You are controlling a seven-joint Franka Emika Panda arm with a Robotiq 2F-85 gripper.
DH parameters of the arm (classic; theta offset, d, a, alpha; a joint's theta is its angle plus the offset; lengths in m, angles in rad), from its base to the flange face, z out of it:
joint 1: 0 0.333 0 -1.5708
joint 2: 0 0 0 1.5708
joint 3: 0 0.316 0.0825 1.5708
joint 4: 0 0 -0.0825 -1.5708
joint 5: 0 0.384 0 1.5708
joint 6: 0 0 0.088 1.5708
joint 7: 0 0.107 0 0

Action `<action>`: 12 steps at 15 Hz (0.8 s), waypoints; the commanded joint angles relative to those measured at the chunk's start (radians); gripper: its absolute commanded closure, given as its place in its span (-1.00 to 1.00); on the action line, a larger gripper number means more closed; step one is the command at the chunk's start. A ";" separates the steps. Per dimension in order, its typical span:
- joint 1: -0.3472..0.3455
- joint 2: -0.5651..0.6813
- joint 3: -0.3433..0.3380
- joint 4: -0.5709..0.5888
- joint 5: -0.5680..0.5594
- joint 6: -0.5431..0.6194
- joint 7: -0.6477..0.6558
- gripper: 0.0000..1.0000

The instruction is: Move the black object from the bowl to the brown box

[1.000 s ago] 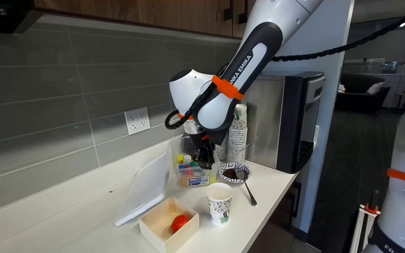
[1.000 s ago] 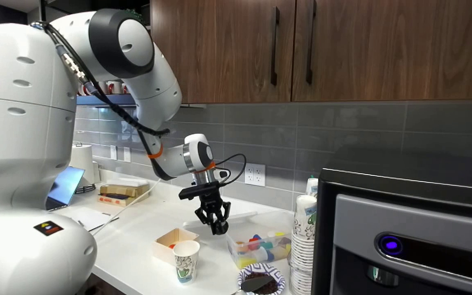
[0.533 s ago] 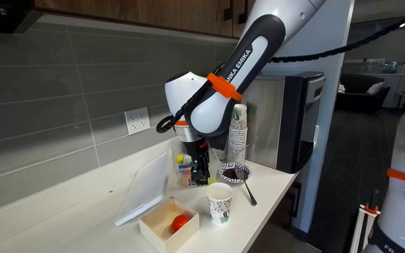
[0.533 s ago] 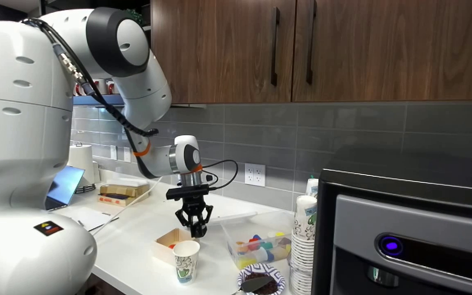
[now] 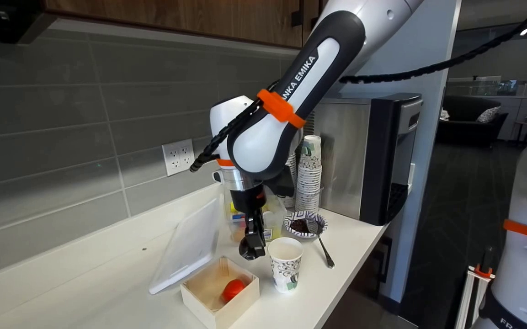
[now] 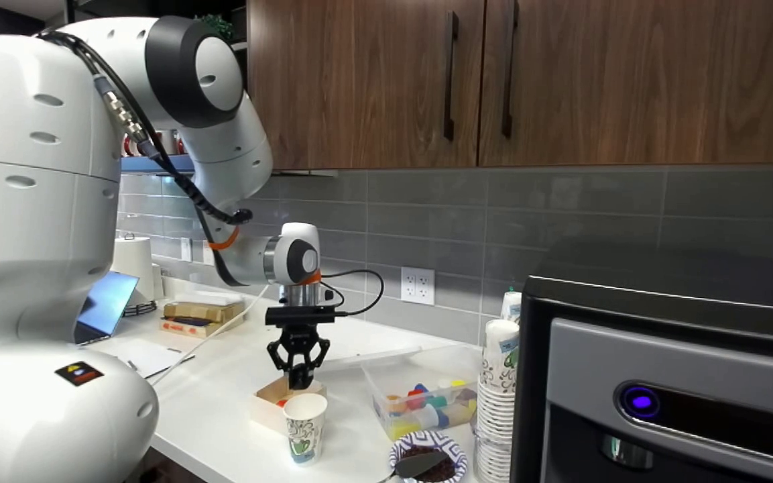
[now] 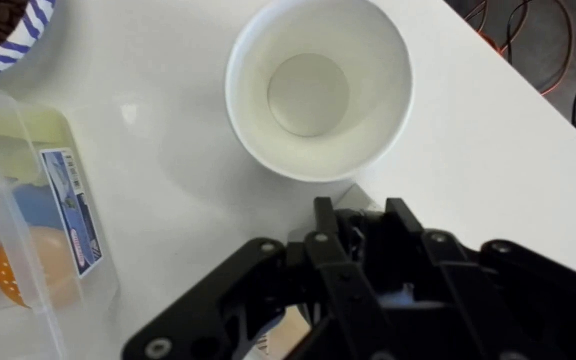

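The black object [image 5: 247,250] sits clasped in the pincer [image 7: 361,212].

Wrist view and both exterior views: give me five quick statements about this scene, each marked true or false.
1. A red item lies in the brown box. True.
2. The lone paper cup lies on its side. False: the lone paper cup stands upright.
3. The hand holds a black object. True.
4. The black object is in the brown box. False: the hand holds it.
5. The white lid is inside the brown box. False: the white lid is outside it.
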 commanded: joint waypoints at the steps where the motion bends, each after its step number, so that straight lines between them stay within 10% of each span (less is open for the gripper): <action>1: -0.016 0.031 0.023 0.022 0.070 0.005 -0.124 0.85; 12: -0.047 0.142 0.084 0.063 0.222 0.146 -0.335 0.85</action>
